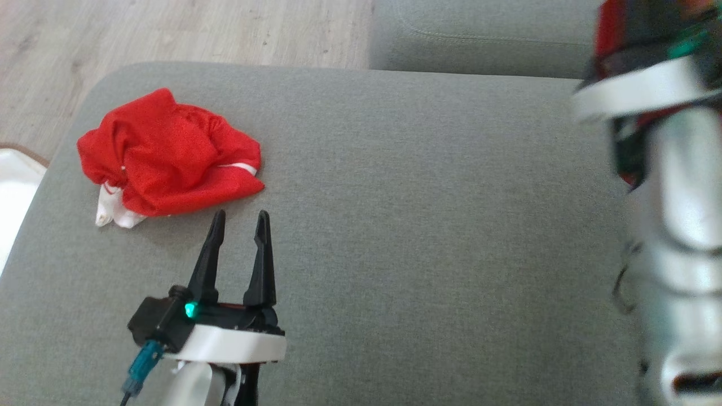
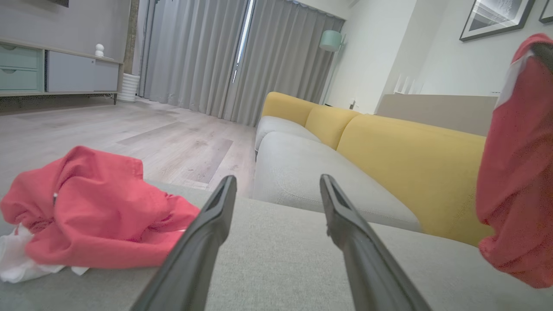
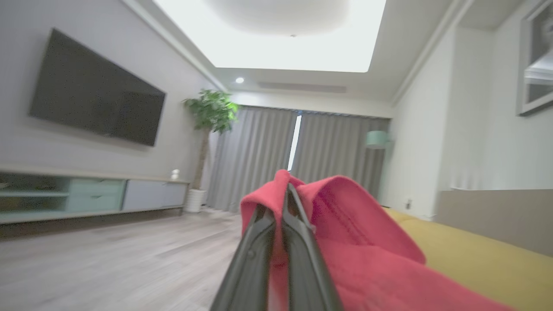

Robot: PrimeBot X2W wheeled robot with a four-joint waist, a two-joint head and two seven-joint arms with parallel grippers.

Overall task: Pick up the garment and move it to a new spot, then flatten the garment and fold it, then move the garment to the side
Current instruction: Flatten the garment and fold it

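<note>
Right gripper (image 3: 283,207) clamped on red garment (image 3: 354,242), held aloft.
Left gripper (image 1: 241,219) spread wide; crumpled red cloth (image 1: 169,152) near cushion's (image 1: 423,225) far-left corner.

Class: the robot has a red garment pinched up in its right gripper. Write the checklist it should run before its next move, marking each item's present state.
1. Right gripper shut on the lifted red fabric garment: ok.
2. Lifted garment wholly clear of the grey fabric cushion: cannot tell.
3. Left gripper open and empty: ok.
4. Bare cushion free for a new spot: ok.
5. Crumpled red-and-white garment apart from the left fingertips: ok; they are close.
</note>
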